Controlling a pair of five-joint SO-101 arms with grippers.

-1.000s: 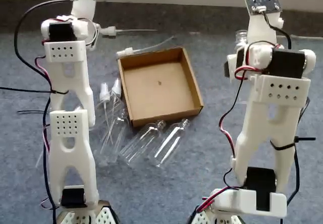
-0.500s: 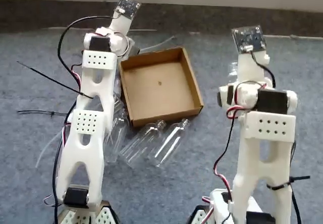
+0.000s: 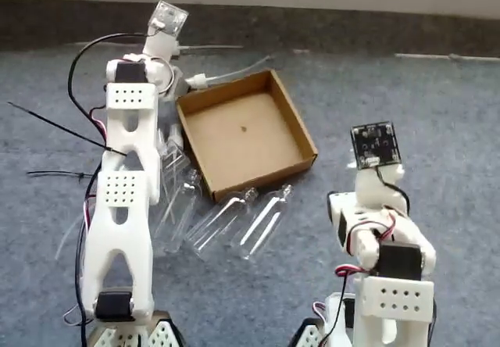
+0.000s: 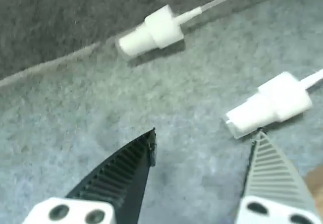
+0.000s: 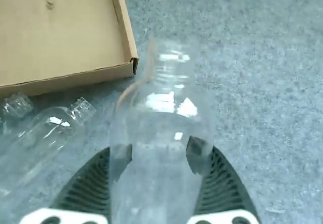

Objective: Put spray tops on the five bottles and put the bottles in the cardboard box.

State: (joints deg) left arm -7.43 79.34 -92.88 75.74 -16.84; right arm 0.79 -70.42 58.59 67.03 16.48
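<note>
Two loose white spray tops lie on the grey carpet, one farther off and one touching the tip of my left gripper's grey finger. My left gripper is open above the carpet with nothing in it. In the high view these spray tops lie beyond the cardboard box, by the left arm's wrist. My right gripper is shut on a clear bottle without a top, held near the box's corner. Two more open bottles lie in front of the box.
The cardboard box holds nothing. More bottles lie beside the left arm, partly hidden by it. A dark strip runs along the far edge of the carpet. Black cables trail at the left.
The right arm has drawn back toward the near edge with the bottle. The left arm swung toward the box and back to the spray tops. The box has turned slightly.
</note>
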